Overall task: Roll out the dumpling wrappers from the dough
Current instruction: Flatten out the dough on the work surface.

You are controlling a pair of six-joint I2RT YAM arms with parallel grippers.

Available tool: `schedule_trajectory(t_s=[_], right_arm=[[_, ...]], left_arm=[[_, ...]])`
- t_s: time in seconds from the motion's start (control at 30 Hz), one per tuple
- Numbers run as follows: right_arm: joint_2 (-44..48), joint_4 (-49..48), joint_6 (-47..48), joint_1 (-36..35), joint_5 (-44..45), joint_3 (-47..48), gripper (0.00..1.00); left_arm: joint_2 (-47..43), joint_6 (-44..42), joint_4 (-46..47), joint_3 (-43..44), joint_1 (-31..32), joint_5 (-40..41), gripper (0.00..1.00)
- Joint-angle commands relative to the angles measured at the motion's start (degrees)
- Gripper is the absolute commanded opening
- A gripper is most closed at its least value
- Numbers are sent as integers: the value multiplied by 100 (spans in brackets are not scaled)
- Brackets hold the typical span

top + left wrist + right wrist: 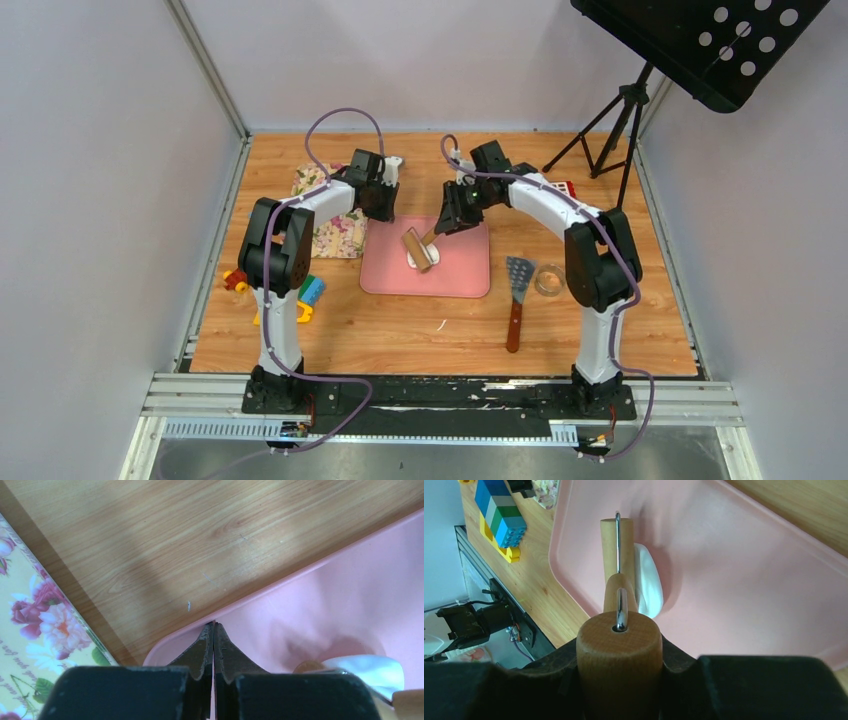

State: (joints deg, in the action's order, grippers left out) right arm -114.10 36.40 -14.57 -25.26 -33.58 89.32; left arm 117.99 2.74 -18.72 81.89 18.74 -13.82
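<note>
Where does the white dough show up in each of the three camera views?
Top external: the dough lies mid-mat, under the wooden roller.
Left wrist: the dough sits at the lower right edge.
Right wrist: the dough is near centre, just right of the roller.
Shared landmark: the pink mat beneath it.

Bright, even light from above fills the sharp overhead view, where the arms cast only faint, soft shadows on the wooden surface [420, 335]. In the left wrist view, broad soft bands of shadow cross the surface and the pink mat [360, 580], and the left gripper [214, 632], close to the lens, is blurred. In the right wrist view, the near wooden handle [619, 660] looks soft, its metal rod [618, 545] glints, and the dough [648, 580] throws a soft shadow on the mat.
</note>
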Motion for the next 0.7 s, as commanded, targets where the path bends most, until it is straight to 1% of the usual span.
schedule_trajectory(t_s=[0.0, 0.23, 0.43, 0.47, 0.5, 0.57, 0.6, 0.67], right_arm=[[-490, 92, 368, -363, 729, -91, 0], [-509, 47, 337, -405, 889, -113, 0], [-240, 19, 438, -125, 795, -287, 0], [-207, 16, 513, -83, 648, -311, 0], [-185, 8, 652, -45, 251, -311, 0], [-202, 65, 1045, -51, -830, -226, 0], [-239, 224, 1292, -100, -1270, -107, 0], [-275, 692, 1866, -259, -1670, 163, 0]], left_arm=[[59, 40, -53, -39, -2, 188, 0], [64, 34, -51, -46, -7, 178, 0], [32, 21, -41, -50, -8, 186, 0], [41, 18, -37, -49, -10, 194, 0], [47, 16, -35, -50, -7, 193, 0], [40, 16, -29, -50, -7, 209, 0], [49, 16, -22, -50, -4, 213, 0], [65, 16, -23, -42, -7, 238, 0]])
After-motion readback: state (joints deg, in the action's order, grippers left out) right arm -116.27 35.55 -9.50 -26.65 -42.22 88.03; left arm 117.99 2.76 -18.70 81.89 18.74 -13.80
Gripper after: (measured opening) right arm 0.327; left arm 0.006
